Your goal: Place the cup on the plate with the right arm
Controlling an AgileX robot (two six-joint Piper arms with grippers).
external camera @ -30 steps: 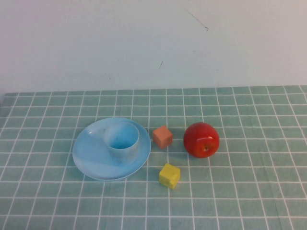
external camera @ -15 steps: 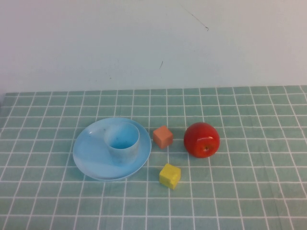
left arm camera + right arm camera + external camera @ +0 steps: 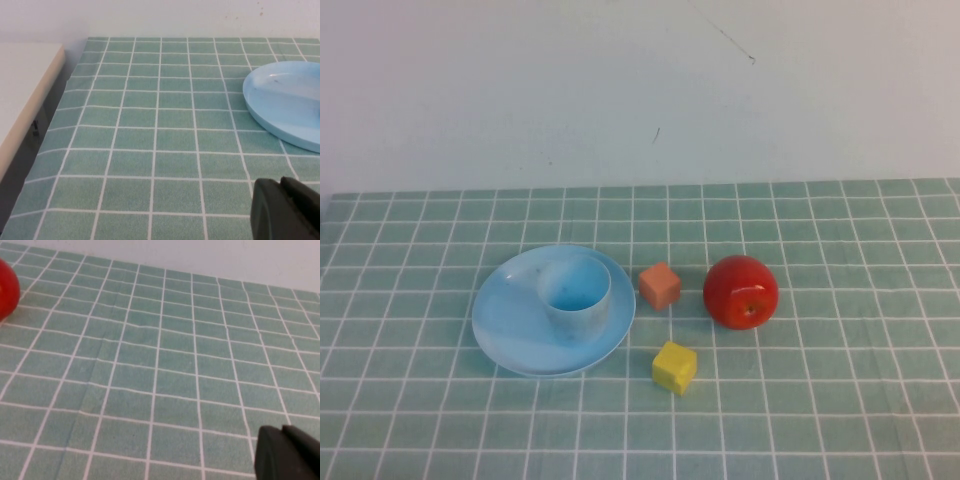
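The light blue cup stands upright on the right part of the light blue plate, left of the table's middle in the high view. Neither arm shows in the high view. My left gripper is shut and empty, high over the cloth, a little short of the plate's rim. My right gripper is shut and empty over bare cloth, well away from the cup, which its view does not show.
An orange cube sits just right of the plate, a red apple further right, and a yellow cube in front of them. The apple's edge shows in the right wrist view. The table's edge and a white surface lie beside the left gripper.
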